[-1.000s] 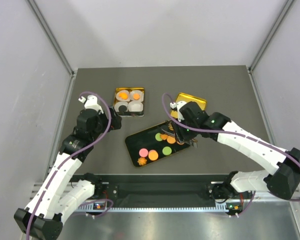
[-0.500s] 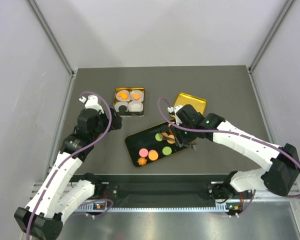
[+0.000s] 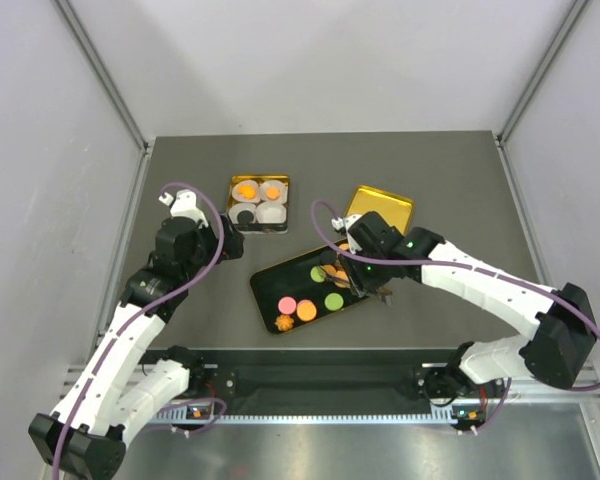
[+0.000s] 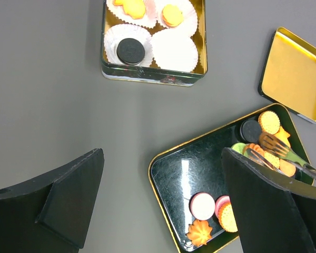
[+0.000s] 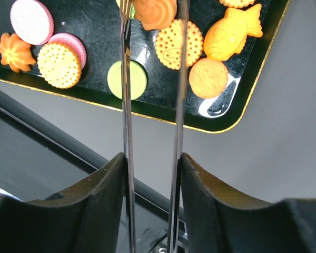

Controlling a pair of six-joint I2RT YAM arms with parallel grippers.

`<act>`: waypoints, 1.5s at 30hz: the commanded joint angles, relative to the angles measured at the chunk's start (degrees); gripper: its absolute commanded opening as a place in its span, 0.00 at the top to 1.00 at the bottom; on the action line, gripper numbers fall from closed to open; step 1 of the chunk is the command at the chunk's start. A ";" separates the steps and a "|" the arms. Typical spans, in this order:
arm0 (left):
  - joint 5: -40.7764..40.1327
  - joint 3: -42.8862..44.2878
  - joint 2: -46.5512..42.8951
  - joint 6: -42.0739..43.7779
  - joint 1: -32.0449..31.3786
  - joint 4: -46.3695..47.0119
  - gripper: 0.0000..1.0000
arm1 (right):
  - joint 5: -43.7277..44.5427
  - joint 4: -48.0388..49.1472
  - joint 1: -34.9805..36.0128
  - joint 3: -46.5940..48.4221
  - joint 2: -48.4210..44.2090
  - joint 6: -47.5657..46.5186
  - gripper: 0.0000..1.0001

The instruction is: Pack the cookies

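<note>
The cookies lie on a black gold-rimmed tray (image 3: 267, 293): pink (image 5: 31, 21), green (image 5: 127, 79), dotted orange rounds (image 5: 179, 44), a star (image 5: 13, 45) and a fish (image 5: 231, 31). My right gripper (image 5: 152, 163) is shut on metal tongs (image 5: 126, 105), low over the tray (image 5: 163, 108). A ridged orange cookie (image 5: 154, 13) sits between the tong tips; I cannot tell whether it is lifted. My left gripper (image 4: 163, 174) is open and empty, above the table left of the tray (image 4: 200, 168). The gold tin (image 4: 152, 78) holds paper cups with a black cookie (image 4: 130, 51) and orange ones.
The tin (image 3: 259, 203) stands behind the tray, one white cup (image 4: 174, 50) in it empty. Its gold lid (image 3: 380, 208) lies upside down to the right of it, close to the tray's far corner. Grey walls close in the table on three sides.
My right arm has come down a little, bringing the tongs closer to the cookies at the tray's right end. The left arm has not moved.
</note>
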 commanded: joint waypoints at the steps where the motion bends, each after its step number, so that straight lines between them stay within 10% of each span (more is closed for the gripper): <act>1: 0.50 -0.05 -0.10 -0.43 0.41 2.68 0.02 | 0.22 0.78 1.10 1.28 0.41 0.32 0.57; 27: 0.23 -0.05 -0.45 -0.43 0.50 2.59 0.02 | 2.24 -2.04 0.22 13.57 1.99 -1.69 0.67; 45: -0.21 -0.05 0.16 -0.34 0.59 2.50 0.02 | -0.04 11.59 -1.97 42.14 31.15 -4.07 0.67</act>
